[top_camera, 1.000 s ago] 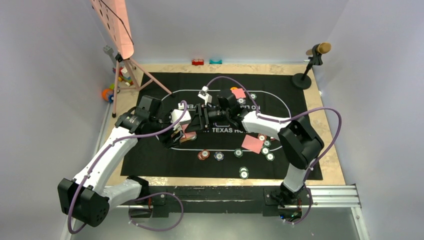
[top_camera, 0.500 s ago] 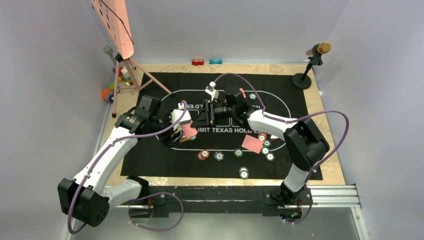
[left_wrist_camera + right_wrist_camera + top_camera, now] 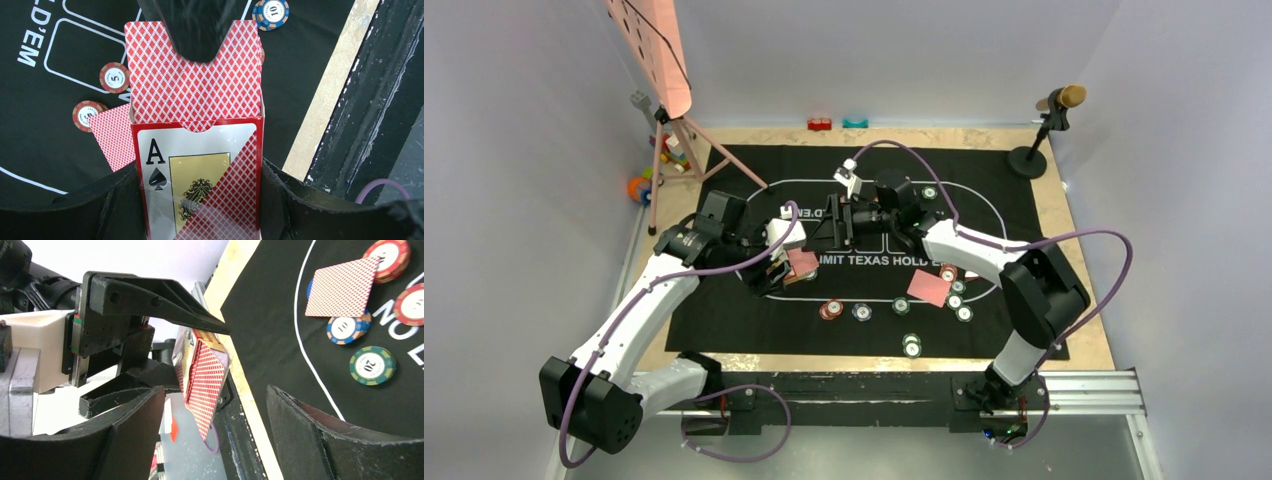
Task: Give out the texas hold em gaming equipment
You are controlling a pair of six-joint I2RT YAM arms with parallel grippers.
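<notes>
My left gripper (image 3: 197, 200) is shut on a red card box (image 3: 200, 170) with an ace of spades on its face, held above the mat's left half. Red-backed playing cards (image 3: 195, 85) stick out of its open end. My right gripper (image 3: 214, 390) is open and faces that deck (image 3: 202, 375) from a short way off, with nothing between its fingers. In the top view the left gripper (image 3: 792, 268) and the right gripper (image 3: 826, 228) nearly meet. Loose cards (image 3: 928, 287) and chips (image 3: 861, 311) lie on the mat, and a card (image 3: 342, 287) rests beside a blue chip (image 3: 348, 326).
The black mat (image 3: 744, 310) covers the wooden table. A pink tripod stand (image 3: 679, 130) and toy blocks (image 3: 639, 187) are at the back left, a microphone stand (image 3: 1029, 155) at the back right, and two small blocks (image 3: 837, 124) at the far edge.
The right gripper has drawn back from the card box toward the far right and its jaws now stand wider. The left arm and the box have not moved.
</notes>
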